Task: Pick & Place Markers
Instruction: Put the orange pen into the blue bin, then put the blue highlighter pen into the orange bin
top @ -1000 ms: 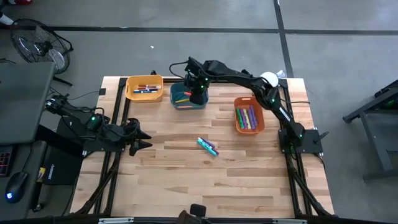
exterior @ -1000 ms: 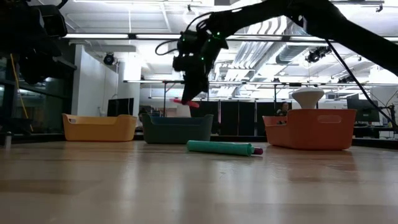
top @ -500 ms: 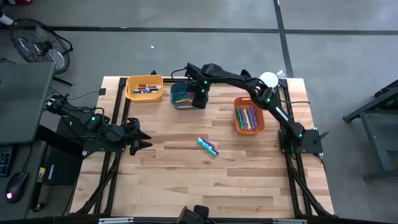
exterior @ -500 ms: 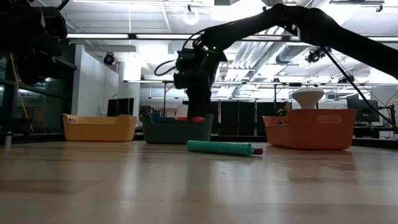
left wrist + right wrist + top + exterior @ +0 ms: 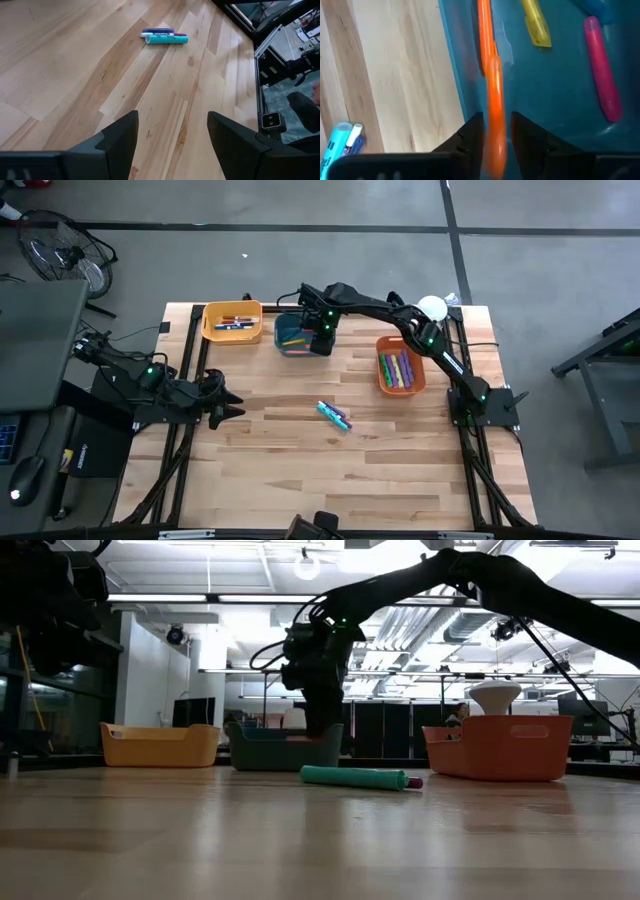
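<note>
High view, right fingers (image 5: 318, 340) inside teal bin (image 5: 287, 348) rim, markers on table (image 5: 400, 470).

Table (image 5: 400, 470): pale smooth wood planks, satin sheen; bins, teal (image 5: 555, 75) and orange (image 5: 497, 748): smooth plastic; markers (image 5: 165, 37): glossy plastic.

- The orange marker (image 5: 493, 100) between the right gripper's (image 5: 495, 135) fingers is blurred to us; its lower end is cut off.
- The teal bin's (image 5: 280, 747) wall hides that gripper's fingertips from us.
</note>
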{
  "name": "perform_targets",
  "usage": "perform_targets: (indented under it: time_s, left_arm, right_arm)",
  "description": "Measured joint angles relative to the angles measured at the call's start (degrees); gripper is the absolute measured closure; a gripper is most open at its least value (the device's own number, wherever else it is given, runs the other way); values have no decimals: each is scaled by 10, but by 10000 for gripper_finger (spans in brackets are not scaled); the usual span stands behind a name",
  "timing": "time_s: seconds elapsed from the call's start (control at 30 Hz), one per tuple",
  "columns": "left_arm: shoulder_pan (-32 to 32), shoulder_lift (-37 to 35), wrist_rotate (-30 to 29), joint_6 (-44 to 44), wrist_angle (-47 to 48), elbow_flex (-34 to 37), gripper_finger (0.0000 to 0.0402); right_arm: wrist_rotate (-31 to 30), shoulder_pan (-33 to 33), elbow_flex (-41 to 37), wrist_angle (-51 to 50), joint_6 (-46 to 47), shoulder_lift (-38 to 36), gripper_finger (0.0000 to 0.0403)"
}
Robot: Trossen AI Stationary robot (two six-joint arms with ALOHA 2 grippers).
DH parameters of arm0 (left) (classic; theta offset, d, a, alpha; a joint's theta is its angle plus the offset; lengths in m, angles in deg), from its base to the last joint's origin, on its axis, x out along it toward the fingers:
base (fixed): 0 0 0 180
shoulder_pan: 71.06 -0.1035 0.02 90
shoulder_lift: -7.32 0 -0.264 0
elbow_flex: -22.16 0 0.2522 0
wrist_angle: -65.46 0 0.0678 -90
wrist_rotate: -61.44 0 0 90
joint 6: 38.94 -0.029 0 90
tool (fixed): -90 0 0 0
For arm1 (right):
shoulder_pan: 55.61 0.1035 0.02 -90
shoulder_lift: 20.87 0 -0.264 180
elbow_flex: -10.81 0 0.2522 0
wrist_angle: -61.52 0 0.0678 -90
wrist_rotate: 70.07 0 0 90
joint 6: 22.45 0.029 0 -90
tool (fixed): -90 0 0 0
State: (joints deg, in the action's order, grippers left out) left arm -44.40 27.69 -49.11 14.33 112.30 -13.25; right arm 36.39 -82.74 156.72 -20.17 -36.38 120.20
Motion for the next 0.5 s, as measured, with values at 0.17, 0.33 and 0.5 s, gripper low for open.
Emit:
perform_targets:
  time_s: [0.17, 0.33, 0.5]
  left_arm:
    - [0, 0, -1, 0, 0, 0, 170]
    - [0, 0, -1, 1, 0, 0, 170]
    - [0, 0, 1, 2, 0, 0, 170]
  right_arm:
    - [2, 3, 0, 0, 15, 0, 308]
    - [1, 6, 2, -5, 38, -1, 306]
    - [-8, 6, 3, -15, 68, -29, 305]
